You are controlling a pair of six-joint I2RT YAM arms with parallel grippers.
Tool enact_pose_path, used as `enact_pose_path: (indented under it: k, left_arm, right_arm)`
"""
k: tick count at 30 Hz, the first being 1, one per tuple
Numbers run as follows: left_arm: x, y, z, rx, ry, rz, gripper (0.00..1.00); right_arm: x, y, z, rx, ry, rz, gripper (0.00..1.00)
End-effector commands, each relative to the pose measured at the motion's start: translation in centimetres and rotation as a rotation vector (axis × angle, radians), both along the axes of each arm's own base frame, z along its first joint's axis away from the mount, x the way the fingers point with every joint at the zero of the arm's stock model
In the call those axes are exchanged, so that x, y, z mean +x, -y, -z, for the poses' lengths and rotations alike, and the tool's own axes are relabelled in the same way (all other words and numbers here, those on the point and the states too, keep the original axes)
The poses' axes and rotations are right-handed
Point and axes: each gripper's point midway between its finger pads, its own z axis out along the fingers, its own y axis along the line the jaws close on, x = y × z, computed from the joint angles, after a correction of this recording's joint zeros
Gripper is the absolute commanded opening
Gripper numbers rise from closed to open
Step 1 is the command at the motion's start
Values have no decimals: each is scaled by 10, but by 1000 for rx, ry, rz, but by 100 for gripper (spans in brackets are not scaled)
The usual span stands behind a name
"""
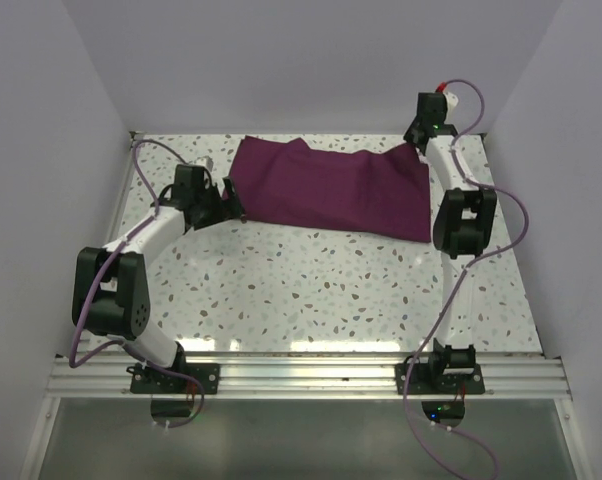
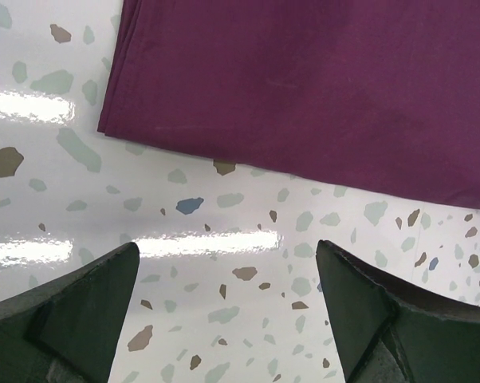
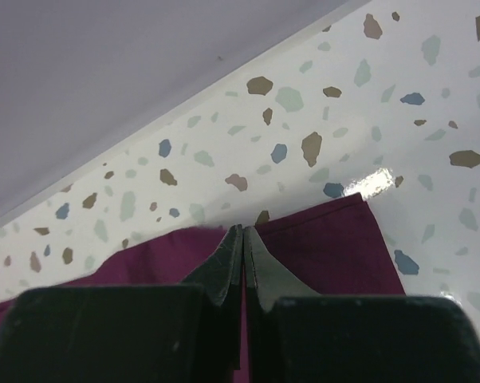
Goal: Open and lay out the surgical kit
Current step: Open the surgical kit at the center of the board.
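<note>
The cloth wrap (image 1: pixel 331 190) lies on the far part of the tabletop (image 1: pixel 311 300), from approx. middle-left up to the far right corner. It looks thin, soft and light, w/ several layers showing at its left edge. We judge it will bend and drag, not lift as one piece. So it is better to pinch a free corner or one top layer, not the middle. No tray or instruments are visible. If they are inside, they are hard and prob. slide on the glossy top, so we would pull slowly.

The right gripper (image 3: pixel 242 233) is closed tight at the far right corner of the cloth, tips at its far edge. Whether cloth is between the pads we can not tell. The left gripper (image 2: pixel 226 249) is wide open w/ nothing between, just beside the near left corner of the cloth, not touching it.

Room: the back wall (image 3: pixel 104 80) is close behind the right gripper, so there is little space at the far edge. Toward the near edge the top is open between the two arms, and that is the good direction to unfold.
</note>
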Motion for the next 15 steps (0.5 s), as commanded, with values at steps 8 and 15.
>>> enact_pose_path:
  k: [8,15]
  left_arm:
    - [35,-3,-63,33,167,-2,98]
    - [62,-12,-100,77,242,-35,99]
  right_arm:
    - [-74,-80,-92,94,95,-146,0]
    - [-156,-125,-78,163,3,-255,0]
